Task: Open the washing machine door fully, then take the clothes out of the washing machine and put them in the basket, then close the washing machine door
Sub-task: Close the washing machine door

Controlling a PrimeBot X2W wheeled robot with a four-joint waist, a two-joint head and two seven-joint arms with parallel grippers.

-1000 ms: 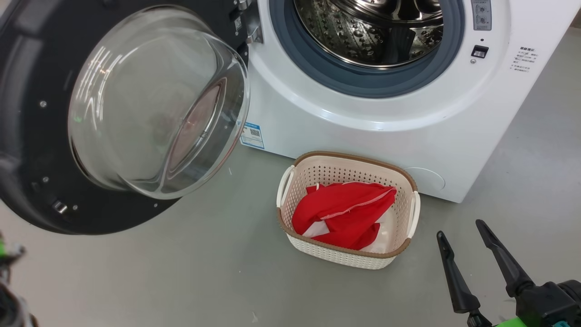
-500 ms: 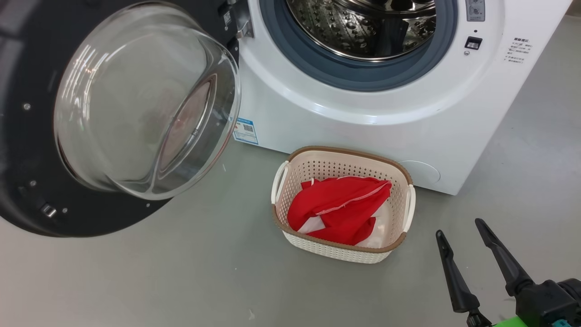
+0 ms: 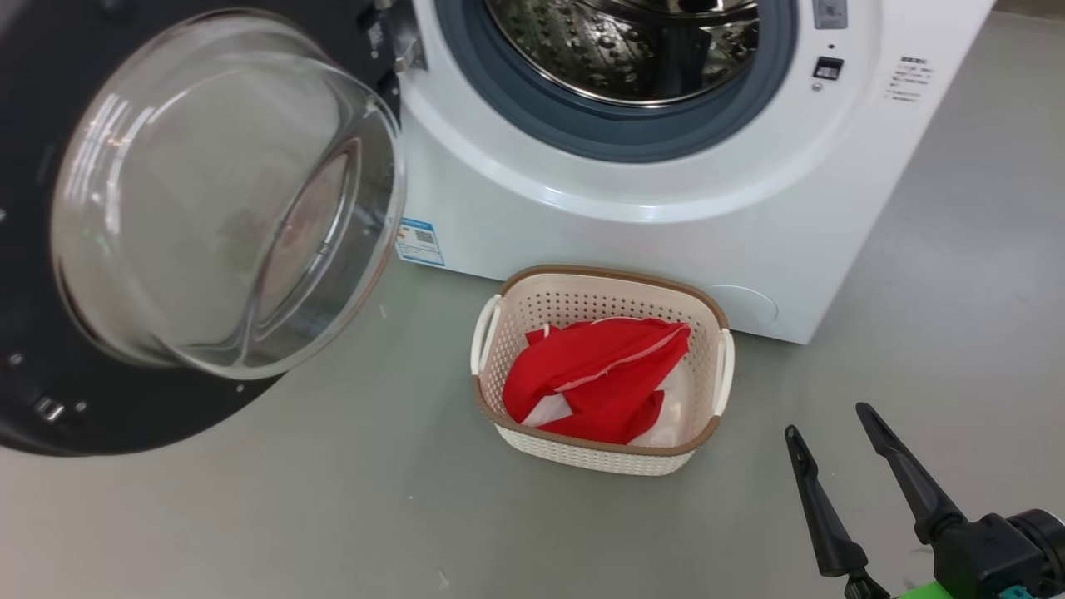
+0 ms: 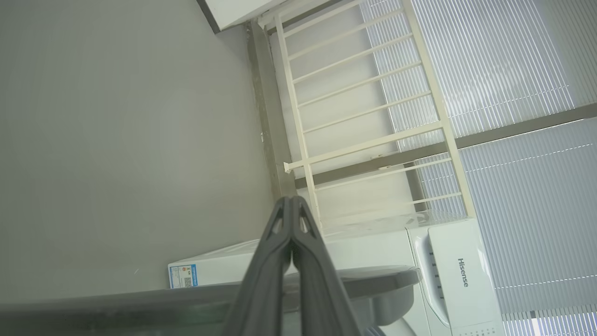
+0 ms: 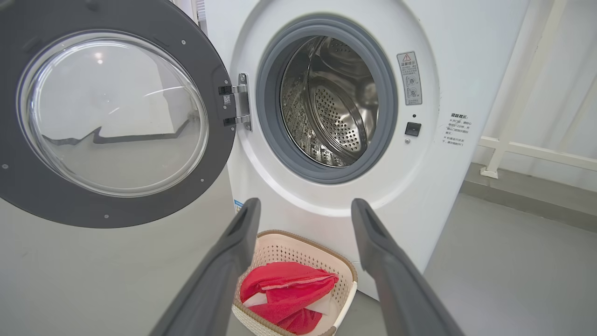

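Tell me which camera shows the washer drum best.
The right wrist view: it looks straight into the steel drum, showing its back wall. The head view crops its top; the left wrist view sees the washing machine from outside.

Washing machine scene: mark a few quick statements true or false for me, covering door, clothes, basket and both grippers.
1. The washing machine door stands open. True.
2. The clothes lie inside the washing machine. False: they lie in the basket; the visible part of the drum holds none.
3. The basket stands on the floor in front of the washing machine. True.
4. The left gripper is open. False: its fingers are pressed together, shut.
5. The right gripper is open and holds nothing. True.
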